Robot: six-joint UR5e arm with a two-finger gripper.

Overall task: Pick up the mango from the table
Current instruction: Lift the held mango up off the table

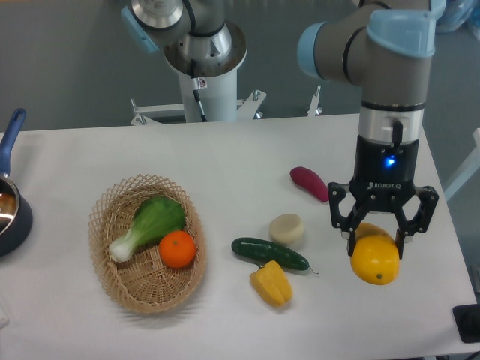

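Observation:
The mango (374, 257), glossy yellow-orange with a small dark dot, hangs in the air above the right part of the white table (225, 157). My gripper (379, 238) points down at a slant and is shut on the mango's upper part, black fingers on either side. The fruit's top is hidden between the fingers. It looks lifted well off the tabletop, close to the camera.
A cream round item (286, 228), a green cucumber (268, 253) and a yellow bell pepper (271, 283) lie left of the gripper. A purple-red sweet potato (310, 183) lies behind. A wicker basket (112, 255) holds greens and an orange. A pan (10, 206) sits at the left edge.

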